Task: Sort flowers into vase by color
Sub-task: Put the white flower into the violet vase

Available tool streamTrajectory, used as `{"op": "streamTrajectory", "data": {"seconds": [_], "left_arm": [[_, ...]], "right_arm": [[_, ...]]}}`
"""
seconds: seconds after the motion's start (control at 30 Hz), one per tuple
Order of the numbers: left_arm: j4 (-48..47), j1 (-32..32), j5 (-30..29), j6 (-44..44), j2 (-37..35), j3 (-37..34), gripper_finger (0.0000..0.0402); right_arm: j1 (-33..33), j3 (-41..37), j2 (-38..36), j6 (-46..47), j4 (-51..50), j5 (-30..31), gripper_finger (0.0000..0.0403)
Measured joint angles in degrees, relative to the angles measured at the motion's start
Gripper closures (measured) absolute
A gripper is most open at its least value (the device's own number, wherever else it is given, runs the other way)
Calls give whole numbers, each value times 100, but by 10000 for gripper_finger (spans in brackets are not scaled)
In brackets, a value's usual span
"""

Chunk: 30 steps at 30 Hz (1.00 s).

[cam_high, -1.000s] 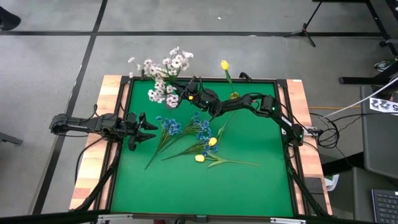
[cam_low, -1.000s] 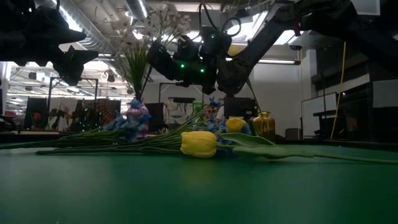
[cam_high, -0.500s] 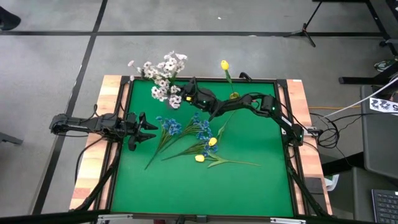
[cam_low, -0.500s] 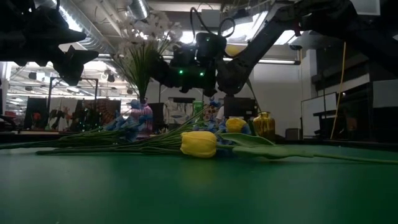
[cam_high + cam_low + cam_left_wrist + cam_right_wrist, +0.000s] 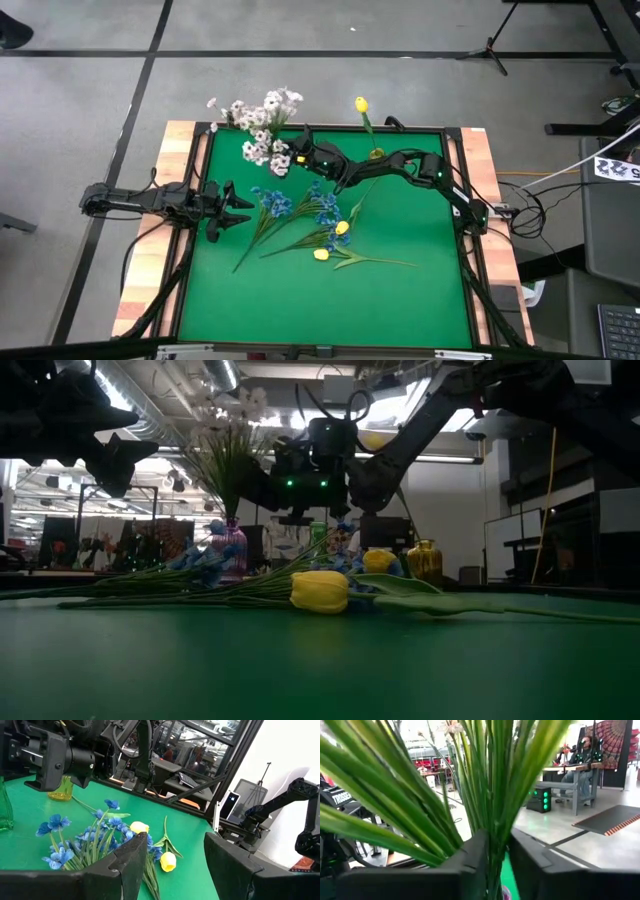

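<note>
My right end effector (image 5: 297, 158) is opening around the white flower spray (image 5: 262, 128) near the bench's far-left corner. Left end effector (image 5: 238, 207) partly open, empty, at the left edge.

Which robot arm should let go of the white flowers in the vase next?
Probably the right. The right gripper is opening around the white flowers, which stand in the vase at the table's far-left corner. The left gripper waits open beside the blue flowers.
</note>
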Motion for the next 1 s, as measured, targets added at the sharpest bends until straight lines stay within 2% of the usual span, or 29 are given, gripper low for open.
{"op": "streamTrajectory", "data": {"seconds": [0.2,0.33,1.0], "left_arm": [[0,2,-2,-6,2,0,208],[0,1,0,-9,2,0,208],[0,2,39,-19,2,2,208]], "right_arm": [[-4,0,0,-55,-7,4,230],[-4,0,0,-55,-120,-56,200],[-7,2,-154,-412,-999,-634,191]]}}
